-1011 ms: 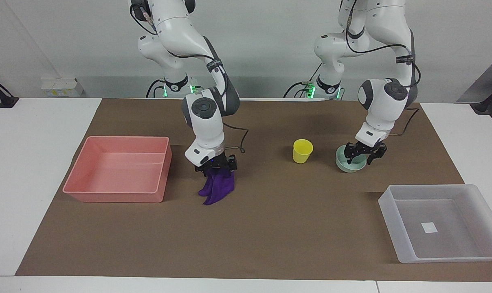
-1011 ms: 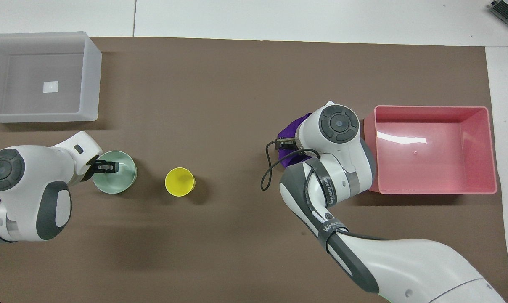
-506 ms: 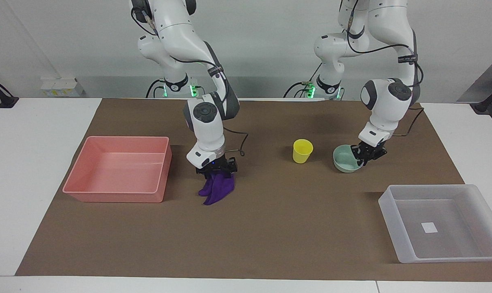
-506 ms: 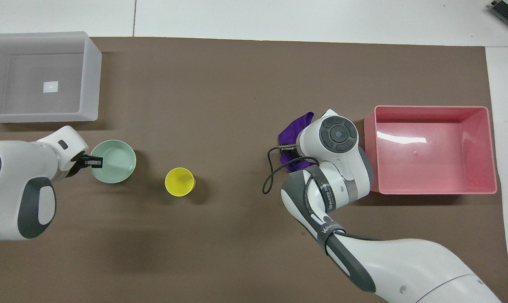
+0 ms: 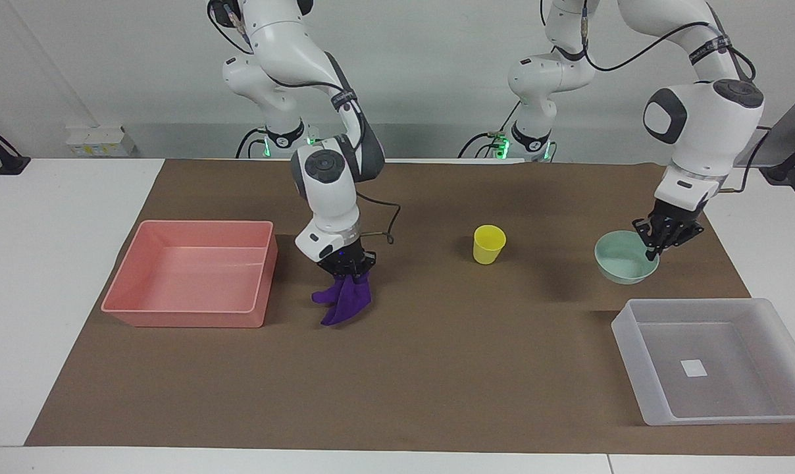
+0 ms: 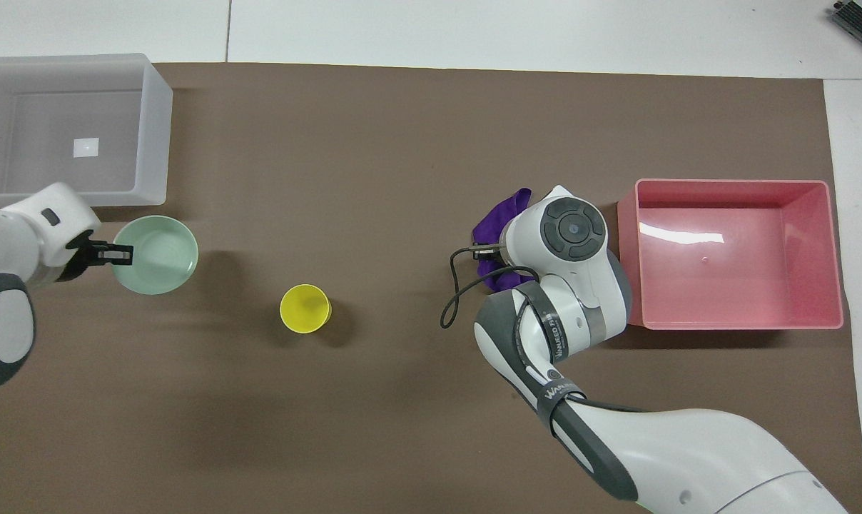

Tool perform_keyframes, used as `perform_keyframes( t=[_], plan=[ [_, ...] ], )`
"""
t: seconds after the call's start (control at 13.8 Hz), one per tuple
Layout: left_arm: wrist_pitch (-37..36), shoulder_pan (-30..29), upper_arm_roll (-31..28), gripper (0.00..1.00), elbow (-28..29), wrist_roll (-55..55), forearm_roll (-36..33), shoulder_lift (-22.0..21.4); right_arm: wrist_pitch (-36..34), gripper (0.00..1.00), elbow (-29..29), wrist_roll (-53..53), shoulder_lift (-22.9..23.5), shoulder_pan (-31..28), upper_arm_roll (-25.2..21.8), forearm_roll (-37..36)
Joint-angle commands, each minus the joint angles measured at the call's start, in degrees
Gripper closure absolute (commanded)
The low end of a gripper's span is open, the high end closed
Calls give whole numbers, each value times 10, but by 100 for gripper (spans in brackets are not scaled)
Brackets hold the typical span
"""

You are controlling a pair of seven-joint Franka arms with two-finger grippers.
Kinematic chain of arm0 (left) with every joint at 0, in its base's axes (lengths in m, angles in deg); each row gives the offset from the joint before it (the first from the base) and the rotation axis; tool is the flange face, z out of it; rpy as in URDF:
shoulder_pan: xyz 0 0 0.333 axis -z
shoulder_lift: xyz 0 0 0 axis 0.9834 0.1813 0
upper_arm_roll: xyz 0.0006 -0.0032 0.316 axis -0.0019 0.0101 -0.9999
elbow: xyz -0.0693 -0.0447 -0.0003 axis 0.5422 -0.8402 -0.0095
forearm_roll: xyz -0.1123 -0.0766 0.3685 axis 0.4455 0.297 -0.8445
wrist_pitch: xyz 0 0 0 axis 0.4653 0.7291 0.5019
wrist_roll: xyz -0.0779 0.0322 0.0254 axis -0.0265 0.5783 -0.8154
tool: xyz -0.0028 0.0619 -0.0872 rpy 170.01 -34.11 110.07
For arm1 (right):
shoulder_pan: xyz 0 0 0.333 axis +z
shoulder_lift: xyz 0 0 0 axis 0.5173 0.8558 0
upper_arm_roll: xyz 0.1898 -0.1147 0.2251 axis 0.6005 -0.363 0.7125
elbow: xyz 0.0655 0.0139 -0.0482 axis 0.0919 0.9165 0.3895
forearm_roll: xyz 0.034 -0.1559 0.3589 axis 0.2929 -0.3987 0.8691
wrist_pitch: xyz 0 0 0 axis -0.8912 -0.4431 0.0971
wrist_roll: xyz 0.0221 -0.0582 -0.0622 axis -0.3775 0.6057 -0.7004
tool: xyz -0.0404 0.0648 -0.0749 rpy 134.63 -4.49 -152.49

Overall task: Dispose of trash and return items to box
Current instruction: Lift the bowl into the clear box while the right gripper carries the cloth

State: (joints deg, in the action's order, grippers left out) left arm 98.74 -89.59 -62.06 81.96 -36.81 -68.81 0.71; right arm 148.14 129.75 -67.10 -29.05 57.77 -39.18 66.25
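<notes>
Since a second ago, your left hand (image 5: 661,245) has carried the mint-green bowl (image 5: 624,265) up off the brown mat (image 5: 437,368) and toward the left arm's end of the surface (image 5: 55,217); the right hand (image 5: 348,264) has shifted only slightly with the purple rag (image 5: 341,301).

Facing view: your left hand is closed on the bowl's rim, and the bowl hangs tilted above the mat, with its shadow on the mat below. It is near the translucent box (image 5: 717,359), on the side nearer the robots. The box sits at the left arm's end, a white square mark on its bottom. The yellow cup (image 5: 489,244) stands upright on the mat between the two hands. Your right hand is clamped on the top of the rag, which still lies on the mat under it just beside the pink tray (image 5: 193,273).

Overhead view: your left hand (image 6: 117,251) grips the bowl (image 6: 156,245) at the rim edge closest to the arm, and the bowl lies just short of the box (image 6: 156,128) wall. The cup (image 6: 305,308) is well apart from the bowl. The right arm's wrist covers the right hand; only folds of the rag (image 6: 499,218) show past it, beside the pink tray (image 6: 734,189).
</notes>
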Motion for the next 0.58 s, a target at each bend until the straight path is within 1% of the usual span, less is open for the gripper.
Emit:
perform_keyframes(
  t=[0.0, 0.14, 0.29, 0.43, 0.51],
  plan=[
    [-14, -27, 3, 100, -133, 8, -15, 108, -42, 100, 4, 10, -61, -23, 2, -2],
    [-37, -37, 3, 100, -221, 8, -16, 169, -74, 100, -5, 8, -93, -42, 1, -7],
    [-53, -47, 4, 100, -302, 8, -22, 239, -95, 100, -8, -9, -116, -77, 1, -18],
    [-70, -48, 4, 100, -396, 8, -22, 313, -113, 100, -7, -60, -132, -118, 2, -22],
    [-71, -49, 3, 100, -428, 8, -22, 342, -115, 100, -6, -92, -135, -145, 2, -22]
  ],
)
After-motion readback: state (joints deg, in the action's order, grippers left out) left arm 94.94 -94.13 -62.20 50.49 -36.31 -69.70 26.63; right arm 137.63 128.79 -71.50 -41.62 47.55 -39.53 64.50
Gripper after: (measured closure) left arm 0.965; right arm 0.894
